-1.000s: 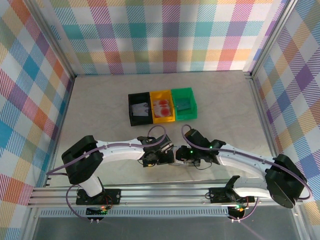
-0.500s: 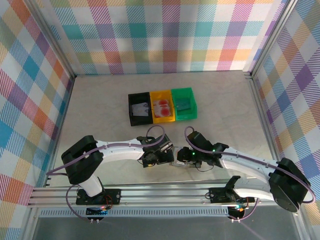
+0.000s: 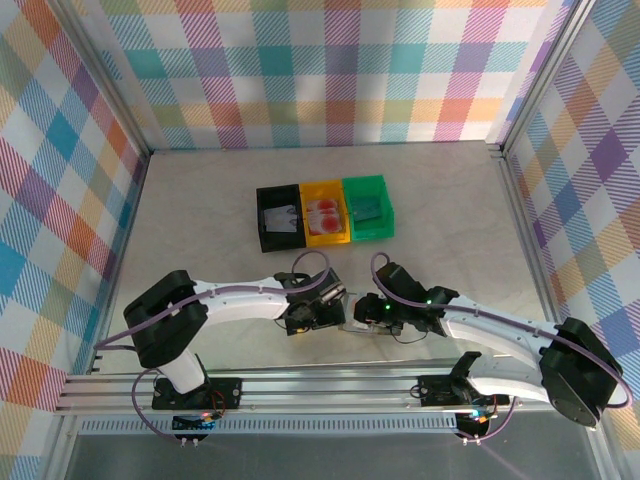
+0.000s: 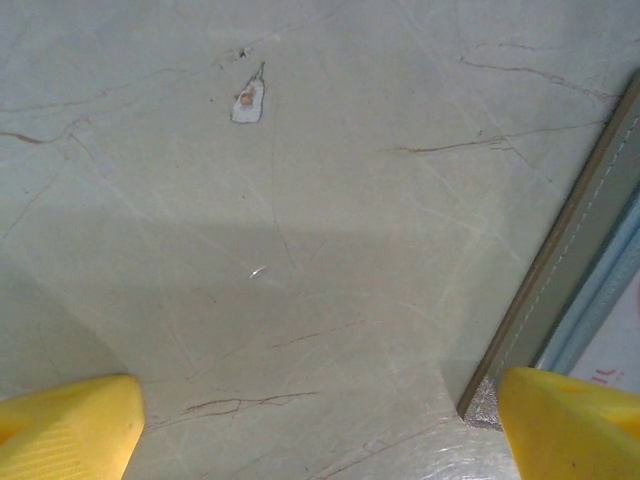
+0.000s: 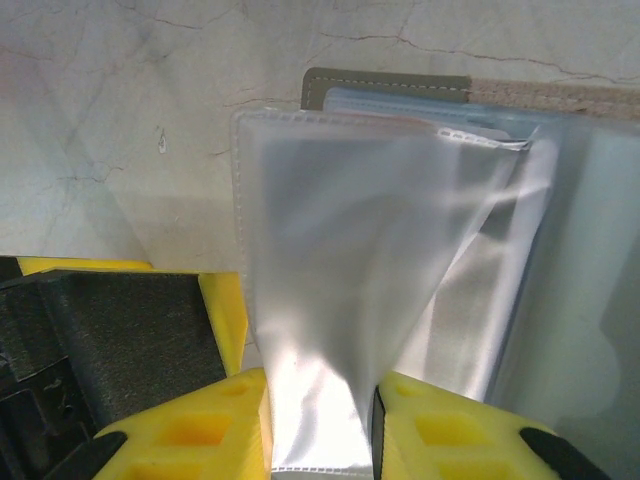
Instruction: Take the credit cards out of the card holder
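fingers [image 4: 65,425] of the left gripper [image 4: 320,420] stand spread wide, with nothing but bare table [image 4: 300,200] between them. just beside its right-hand fingertip lies a corner of the card holder [image 4: 560,270], which shows a grey-brown stitched edge with pale blue inside it. seen from above, the holder lies flat on the table in the narrow gap between the two grippers, close to both. to the right of it, the right gripper [image 5: 320,435] is pressed together on a clear plastic sleeve [image 5: 330,280] of the holder. the sleeve runs up from between its yellow fingertips [image 5: 190,440], puckered at the pinch and fanning out towards the holder's stitched edge beyond. well beyond both grippers, further from the arm bases, three bins stand side by side. the black bin [image 3: 265,220] holds a greyish-white card [image 3: 284,216]. the yellow bin [image 3: 325,236] holds red-and-pink cards [image 3: 325,210]. the green bin [image 3: 366,229] holds a teal card [image 3: 368,206].
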